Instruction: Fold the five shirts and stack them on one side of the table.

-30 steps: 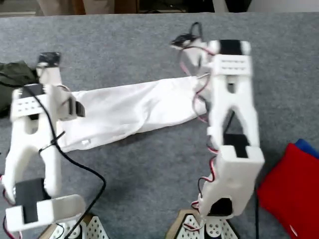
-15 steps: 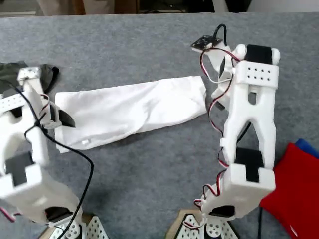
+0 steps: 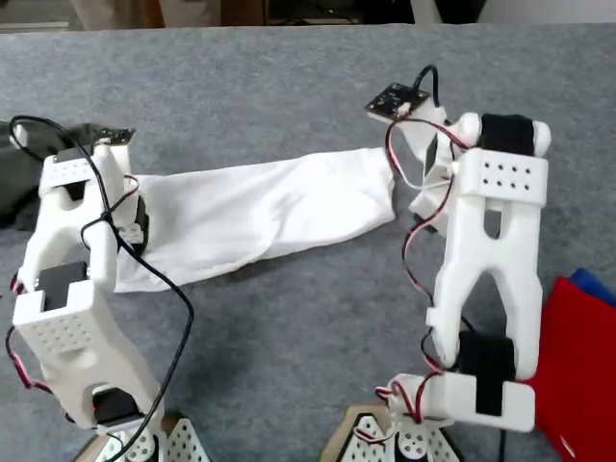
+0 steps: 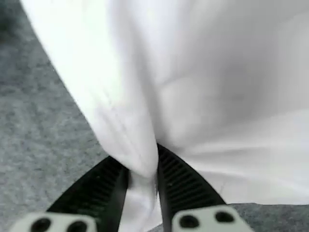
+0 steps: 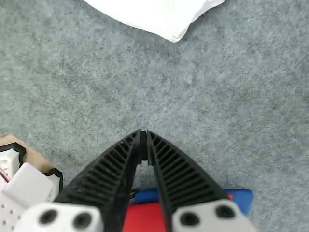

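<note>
A white shirt (image 3: 260,207) lies on the grey table as a long folded strip running left to right. My left gripper (image 3: 135,224) sits at the strip's left end. In the left wrist view it (image 4: 142,164) is shut on a pinched fold of the white shirt (image 4: 193,87). My right gripper (image 3: 417,192) hangs just beyond the strip's right end, apart from it. The right wrist view shows it (image 5: 143,136) shut with nothing in it, over bare table, with the white shirt's corner (image 5: 169,19) ahead of the fingertips.
A dark green shirt (image 3: 19,168) is bunched at the table's left edge, behind the left arm. A red shirt (image 3: 577,366) lies on a blue one (image 3: 589,285) at the right edge, beside the right arm's base. Wooden furniture stands beyond the far edge.
The right arm has drawn back to the right, off the shirt's right end. The left arm has come down and now grips the shirt's left end.
</note>
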You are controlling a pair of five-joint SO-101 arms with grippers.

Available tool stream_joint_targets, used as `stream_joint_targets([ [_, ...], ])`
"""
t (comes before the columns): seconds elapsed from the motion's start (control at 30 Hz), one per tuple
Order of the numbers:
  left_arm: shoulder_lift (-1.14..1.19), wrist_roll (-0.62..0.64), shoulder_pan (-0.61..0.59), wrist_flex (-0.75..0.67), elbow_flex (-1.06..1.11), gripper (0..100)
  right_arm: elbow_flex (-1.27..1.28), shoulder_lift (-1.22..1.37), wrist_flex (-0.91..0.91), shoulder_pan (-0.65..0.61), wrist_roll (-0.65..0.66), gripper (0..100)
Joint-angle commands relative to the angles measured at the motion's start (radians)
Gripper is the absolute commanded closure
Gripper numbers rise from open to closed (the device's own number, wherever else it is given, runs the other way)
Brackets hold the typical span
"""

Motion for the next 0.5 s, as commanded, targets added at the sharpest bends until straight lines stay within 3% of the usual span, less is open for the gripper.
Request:
stream_joint_targets([
  [0.0,-0.016,0.043,-0.021,0.017,-0.012,98,0.068,-0.071,-0.074,0.004,0.005,99.4],
  [0.17,-0.104,0.094,0.000,0.018,-0.028,98,0.275,-0.076,-0.311,0.038,-0.028,99.4],
  [0.4,-0.302,0.181,0.249,0.176,-0.133,98,0.621,-0.074,-0.763,0.183,-0.054,99.4],
  [0.47,-0.334,0.209,0.318,0.224,-0.209,98,0.708,-0.077,-0.916,0.199,-0.123,99.4],
])
